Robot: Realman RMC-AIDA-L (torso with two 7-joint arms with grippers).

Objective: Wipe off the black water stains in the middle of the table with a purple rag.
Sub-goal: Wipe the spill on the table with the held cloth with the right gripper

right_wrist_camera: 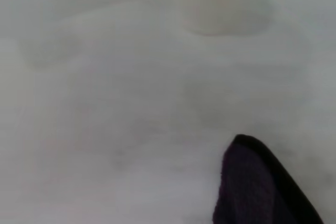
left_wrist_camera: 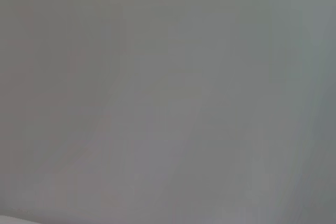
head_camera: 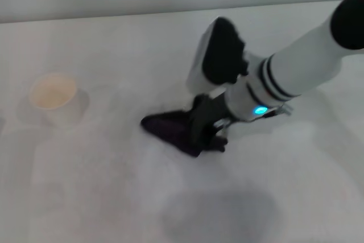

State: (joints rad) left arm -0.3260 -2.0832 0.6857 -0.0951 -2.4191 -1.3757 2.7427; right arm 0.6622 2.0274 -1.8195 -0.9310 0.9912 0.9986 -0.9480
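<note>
**Steadily now: keep the rag flat and pressed**

Right now the right gripper (head_camera: 206,132) is low over the middle of the table (head_camera: 102,197), its dark fingers down on the purple rag (head_camera: 170,128); they look closed on the cloth's near end, though the grip itself is partly hidden by the wrist. The rag lies bunched on the tabletop, trailing toward the robot's left from the gripper; the right wrist view shows only one dark corner of it against bare white. No black stain is visible in any view; it may lie under the cloth or the gripper, so I cannot tell whether it is gone. A pale cup (head_camera: 54,98) stands well apart on the left; the left gripper is out of sight, its wrist camera showing only blank grey.

To wipe well, I judge: hold downward pressure, keep the strokes short, and drag rather than lift so the cloth does not fold; stay clear of the cup.
</note>
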